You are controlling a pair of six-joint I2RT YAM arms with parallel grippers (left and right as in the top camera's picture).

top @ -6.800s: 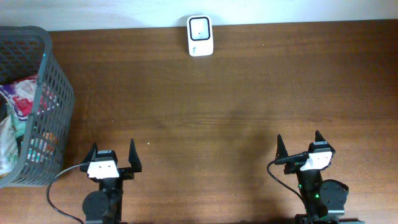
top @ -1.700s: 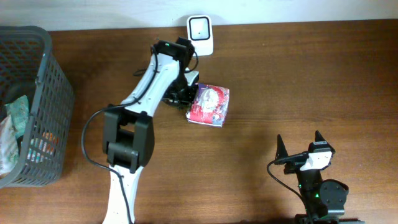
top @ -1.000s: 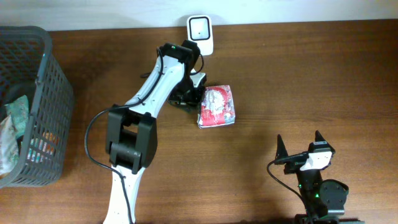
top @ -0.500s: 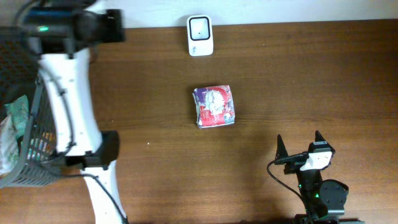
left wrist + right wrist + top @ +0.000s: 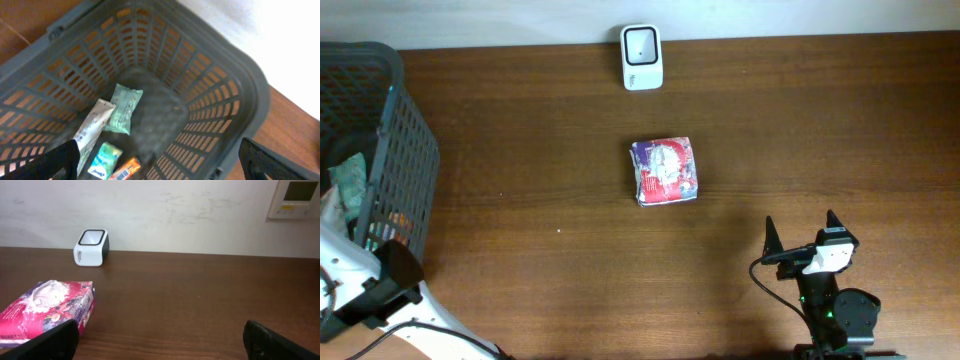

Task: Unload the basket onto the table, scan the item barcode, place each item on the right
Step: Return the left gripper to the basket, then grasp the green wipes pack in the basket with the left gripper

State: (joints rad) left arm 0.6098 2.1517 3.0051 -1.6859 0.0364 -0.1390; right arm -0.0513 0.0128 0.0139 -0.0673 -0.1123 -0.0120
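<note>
- Overhead view: the packet (image 5: 665, 172) lies flat mid-bench (image 5: 800, 130), well apart from the scanner (image 5: 641, 44) at the far edge.
- It looks like a soft, light, film-wrapped pack, likely slippery and squashy. Pinch across its short sides, not the puffy top. The barcode may be underneath; I can't tell.
- Left fingers (image 5: 55, 162) are spread wide and empty over the basket (image 5: 215, 105). Right fingers (image 5: 50, 340) are also wide and empty, by the near edge.
- Bare wood surrounds the packet; a wall stands close behind the scanner.
</note>
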